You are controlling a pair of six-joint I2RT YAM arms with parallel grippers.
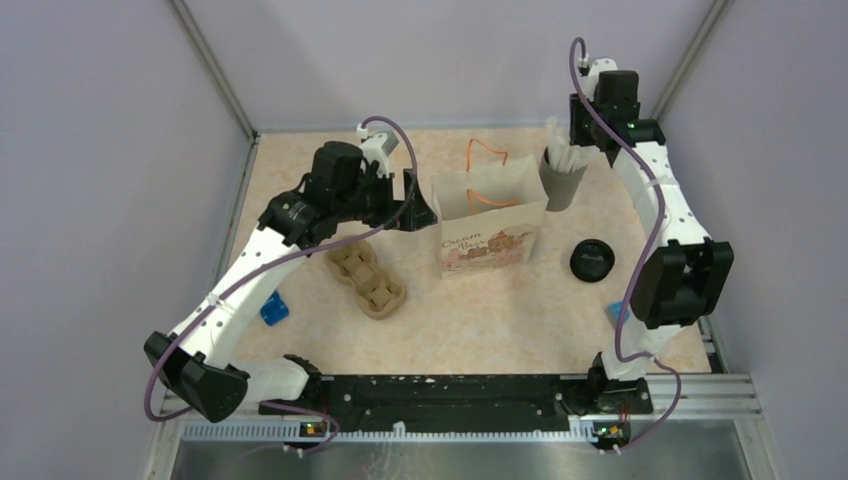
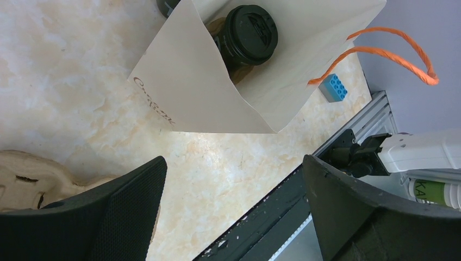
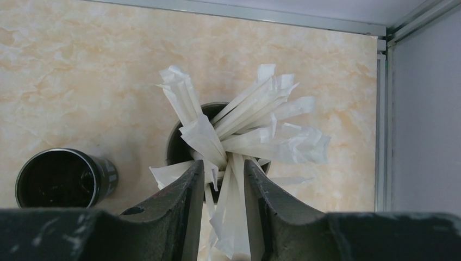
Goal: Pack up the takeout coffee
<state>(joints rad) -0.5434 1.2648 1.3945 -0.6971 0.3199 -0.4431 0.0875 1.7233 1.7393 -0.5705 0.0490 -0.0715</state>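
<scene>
A paper bag point(image 1: 490, 228) with orange handles point(image 1: 484, 160) stands open mid-table. In the left wrist view the bag point(image 2: 195, 92) holds a coffee cup with a black lid point(image 2: 251, 33). My left gripper point(image 1: 416, 208) is open and empty just left of the bag; in its own view the gripper point(image 2: 234, 182) hangs over bare table. A grey cup of paper-wrapped straws point(image 1: 562, 172) stands right of the bag. My right gripper point(image 1: 582, 138) is above it, and in its own view the gripper point(image 3: 224, 166) is partly open, closing over the straws.
A cardboard cup carrier point(image 1: 366, 279) lies left of the bag, below my left gripper. A black cup point(image 1: 591, 261) stands right of the bag and shows in the right wrist view point(image 3: 60, 178). Blue bricks lie at the left point(image 1: 274, 308) and right point(image 1: 617, 312).
</scene>
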